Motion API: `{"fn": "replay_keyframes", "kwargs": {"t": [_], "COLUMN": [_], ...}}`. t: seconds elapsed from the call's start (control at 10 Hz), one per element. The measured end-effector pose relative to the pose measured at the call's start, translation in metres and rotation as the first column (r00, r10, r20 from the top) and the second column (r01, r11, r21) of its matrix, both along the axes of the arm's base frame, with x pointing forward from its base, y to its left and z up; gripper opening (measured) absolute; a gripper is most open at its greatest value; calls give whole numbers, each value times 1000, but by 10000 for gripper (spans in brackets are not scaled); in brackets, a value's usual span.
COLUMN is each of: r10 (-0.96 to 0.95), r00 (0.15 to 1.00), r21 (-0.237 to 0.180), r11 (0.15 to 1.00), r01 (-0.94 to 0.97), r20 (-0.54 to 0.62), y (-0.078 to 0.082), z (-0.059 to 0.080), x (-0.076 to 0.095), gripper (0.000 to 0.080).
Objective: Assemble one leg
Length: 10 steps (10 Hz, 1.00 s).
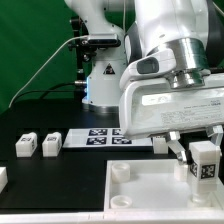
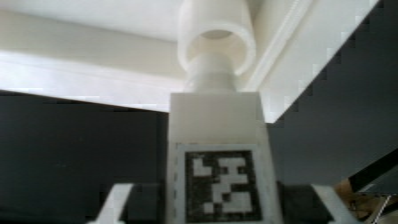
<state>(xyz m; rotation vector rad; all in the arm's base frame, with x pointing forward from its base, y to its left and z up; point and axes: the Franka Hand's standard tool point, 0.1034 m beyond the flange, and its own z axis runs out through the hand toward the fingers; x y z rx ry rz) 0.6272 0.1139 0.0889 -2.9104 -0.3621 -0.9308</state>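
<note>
Black table (image 1: 60,172) below, the jaws clamp the leg (image 1: 204,162) upright over the slab (image 1: 150,196).

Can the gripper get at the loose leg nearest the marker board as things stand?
Probably not yet: the gripper has another leg between its jaws, over the slab. Nothing covers the loose leg itself.

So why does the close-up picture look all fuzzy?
Wrist view: the leg fills the frame close to the lens, so its tag looks soft and smeary. Exterior view: sharper and brightly lit, though small and a bit grainy.
</note>
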Motion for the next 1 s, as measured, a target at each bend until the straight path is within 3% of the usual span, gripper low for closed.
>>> {"fn": "replay_keyframes", "kwargs": {"t": [0.4, 1.0], "r10": [13, 17], "r00": [1000, 999], "r21": [-6, -10], "r11": [1000, 1000], "r01": [-13, -17], "r20": [-14, -37], "y": [3, 2], "z": [2, -15], "x": [-6, -13], "gripper": [291, 291]}}
